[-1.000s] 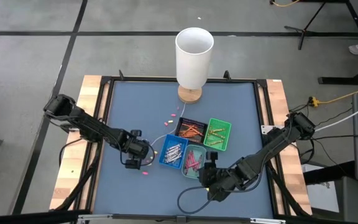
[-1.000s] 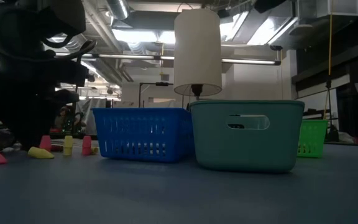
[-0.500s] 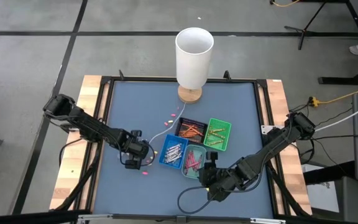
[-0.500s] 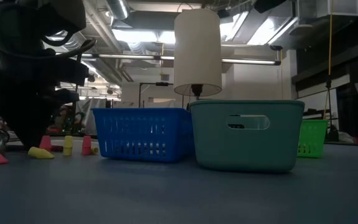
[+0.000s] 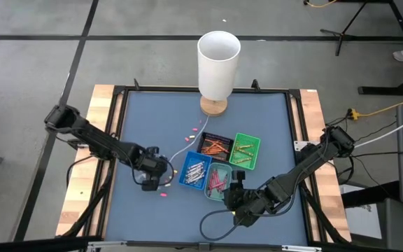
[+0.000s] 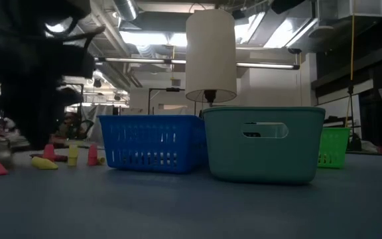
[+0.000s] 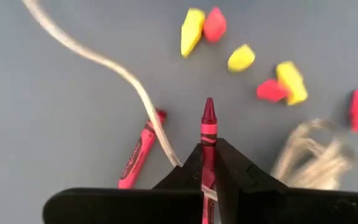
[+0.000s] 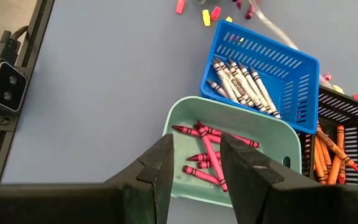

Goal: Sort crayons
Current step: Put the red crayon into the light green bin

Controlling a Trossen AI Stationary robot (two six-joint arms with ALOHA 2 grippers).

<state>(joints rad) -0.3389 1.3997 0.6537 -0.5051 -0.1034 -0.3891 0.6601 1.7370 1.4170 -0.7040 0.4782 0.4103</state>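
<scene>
The left hand (image 7: 209, 177) is pinched shut on a dark red crayon (image 7: 208, 127), gripped around its middle so the pointed tip juts clear of the fingers; that hold looks chosen so the stick can be carried and tipped into a tray without snagging. It sits low over the desk (image 5: 152, 126) just left of the blue tray (image 5: 194, 171), among the loose pieces that remain unsorted: a second red crayon (image 7: 140, 151) lying flat beside the white cord (image 7: 104, 64), and small yellow and pink stubs (image 7: 242, 58) scattered nearby. The trays are clustered at the middle of the desk, one colour to each, which seems to be the sorting scheme: pale grey crayons (image 8: 241, 79) in the blue tray, red ones (image 8: 207, 154) in the teal tray (image 8: 185, 118), orange ones (image 5: 216, 146) in the black tray (image 5: 208, 138), and a green tray (image 5: 245, 150) beside them. The held crayon most likely belongs in the teal tray. The right hand (image 8: 196, 163) waits with its fingers spread, empty, hovering just above the teal tray's near edge. The crayon wrappers carry dark print, and the Crayola brand is legible on the red crayon lying on the desk.
</scene>
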